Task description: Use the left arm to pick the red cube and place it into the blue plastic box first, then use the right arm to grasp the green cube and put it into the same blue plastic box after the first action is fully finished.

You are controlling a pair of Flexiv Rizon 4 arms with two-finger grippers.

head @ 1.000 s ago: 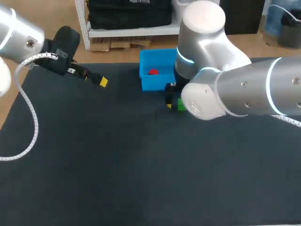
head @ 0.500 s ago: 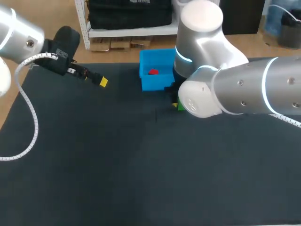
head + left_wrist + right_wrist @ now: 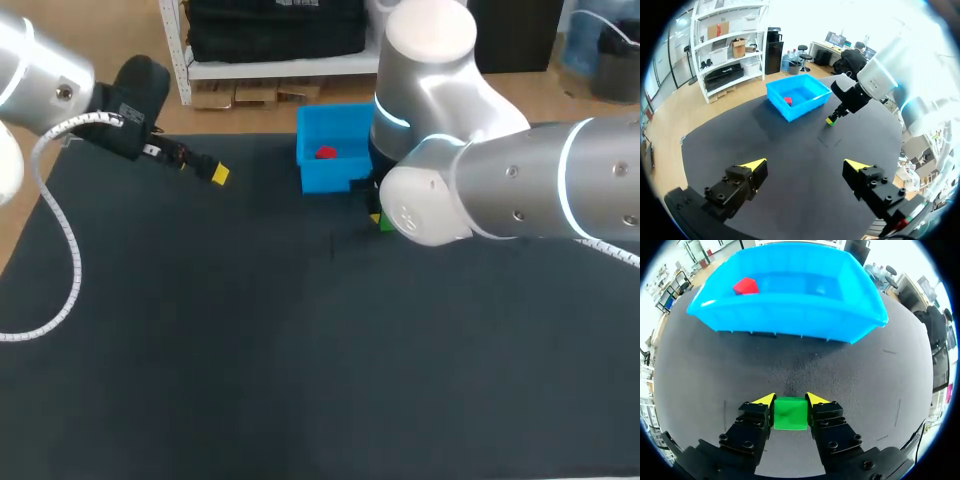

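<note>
This looks like a robotics lab. A wide table (image 3: pixel 250 350) under a dark mat fills the frame. A silver left arm (image 3: pixel 40 70) comes in at the upper left, trailing a white coiled cable (image 3: pixel 70 250). A bulky right arm (image 3: pixel 520 190) with glowing blue rings comes in from the right.

right gripper (image 3: pixel 790 399) clamped on green cube (image 3: pixel 790 415) | ahead: bare mat | blue plastic box (image 3: pixel 785 305) wall — open top, red cube (image 3: pixel 745 286) in one corner
</note>
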